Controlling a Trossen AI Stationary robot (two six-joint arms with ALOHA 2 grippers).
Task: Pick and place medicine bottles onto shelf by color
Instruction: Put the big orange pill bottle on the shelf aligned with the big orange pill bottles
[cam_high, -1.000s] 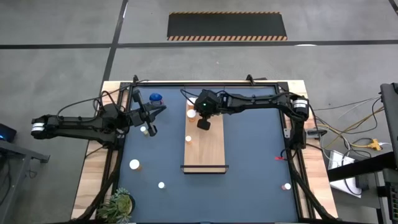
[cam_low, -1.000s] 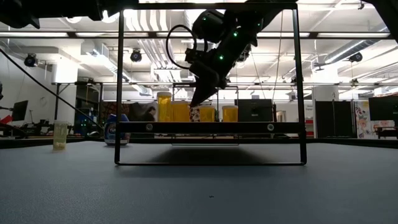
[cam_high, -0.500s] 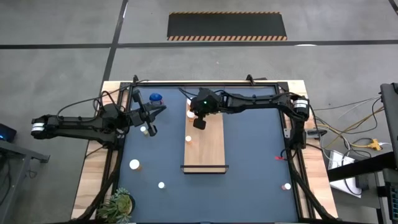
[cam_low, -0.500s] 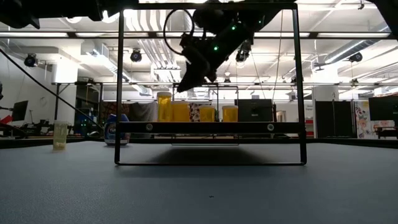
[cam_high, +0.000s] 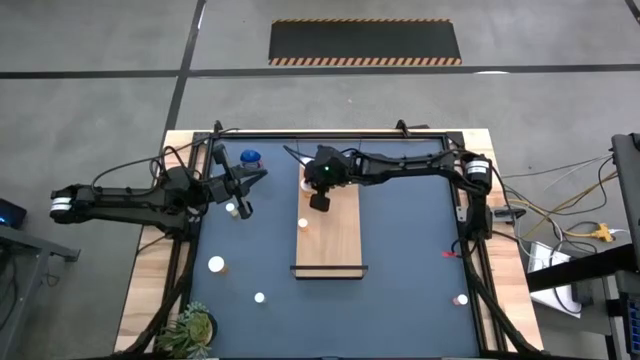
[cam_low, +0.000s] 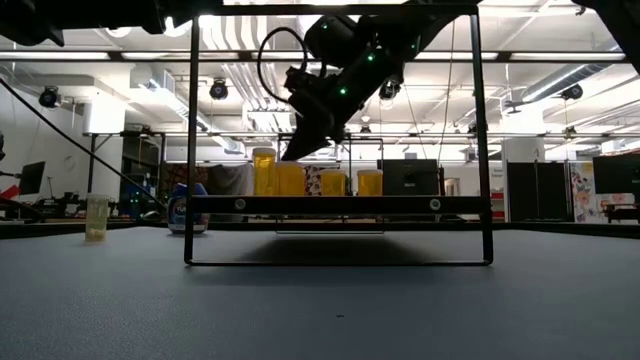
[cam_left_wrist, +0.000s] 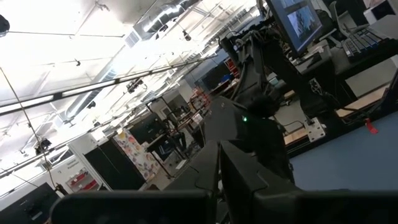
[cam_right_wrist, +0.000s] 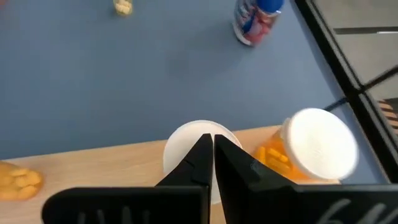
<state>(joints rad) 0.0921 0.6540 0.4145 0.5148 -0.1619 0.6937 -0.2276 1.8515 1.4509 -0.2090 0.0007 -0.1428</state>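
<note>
The shelf is a long light-brown board at the table's middle. Orange bottles with white caps stand on its far end. My right gripper hangs shut over that end, slanting down. Its tips are above one white cap, next to a second capped orange bottle. A blue bottle stands at the far left of the mat. My left gripper waits shut at the left, raised over a white-capped bottle.
Loose white-capped bottles stand on the blue mat at near left, near the middle and near right. One more stands on the shelf's left edge. A green plant sits at the near left corner. A black frame spans the table.
My right gripper has stayed shut and tipped from a steep downward point to a shallower slant. Its tips have swung up and toward the table's left, over the shelf's far end. No bottle has moved.
</note>
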